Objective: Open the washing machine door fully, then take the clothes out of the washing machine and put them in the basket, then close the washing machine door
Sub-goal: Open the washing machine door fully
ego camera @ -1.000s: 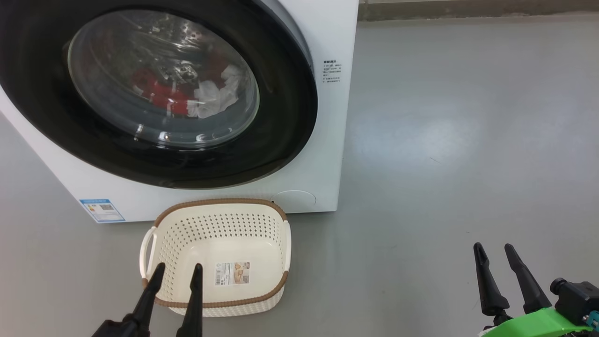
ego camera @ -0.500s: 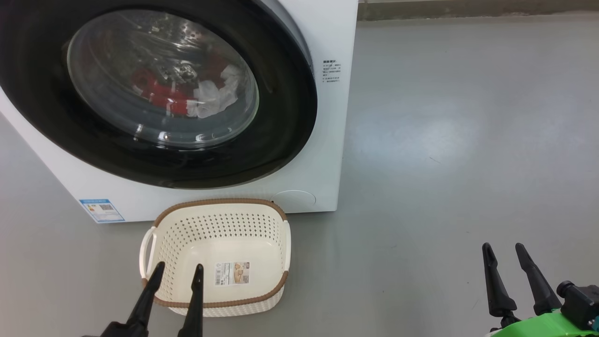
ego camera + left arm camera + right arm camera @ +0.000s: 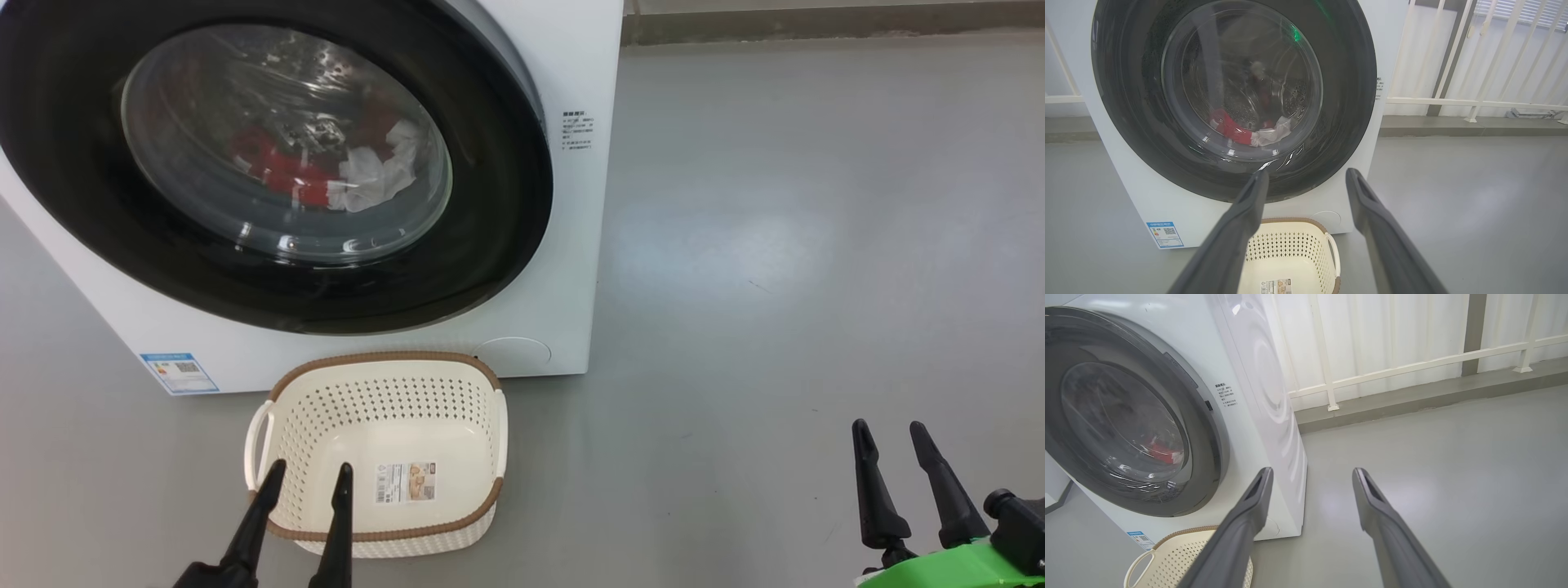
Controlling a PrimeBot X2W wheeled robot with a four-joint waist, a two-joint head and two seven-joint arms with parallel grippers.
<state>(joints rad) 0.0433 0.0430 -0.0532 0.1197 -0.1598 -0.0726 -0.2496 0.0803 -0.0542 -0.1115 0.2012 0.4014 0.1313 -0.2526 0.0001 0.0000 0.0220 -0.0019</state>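
Observation:
The white washing machine [image 3: 571, 245] stands at the upper left, its round black-rimmed door [image 3: 490, 204] shut. Through the glass I see red and white clothes [image 3: 326, 175] in the drum, and the clothes [image 3: 1241, 132] show in the left wrist view too. The cream basket [image 3: 384, 380] sits empty on the floor in front of the machine. My left gripper [image 3: 309, 472] hovers open over the basket's near left corner. My right gripper [image 3: 890, 429] is open at the lower right, far from the machine, above bare floor. The door [image 3: 1208, 449] shows shut in the right wrist view as well.
Grey floor [image 3: 775, 286] stretches to the right of the machine. A white railing [image 3: 1392, 371] and a low kerb [image 3: 1412, 400] run along the back. A blue label [image 3: 178, 371] marks the machine's lower front.
My right gripper has drifted a little right in the head view. The head view itself has shifted slightly. The left gripper, door and basket stay as they were.

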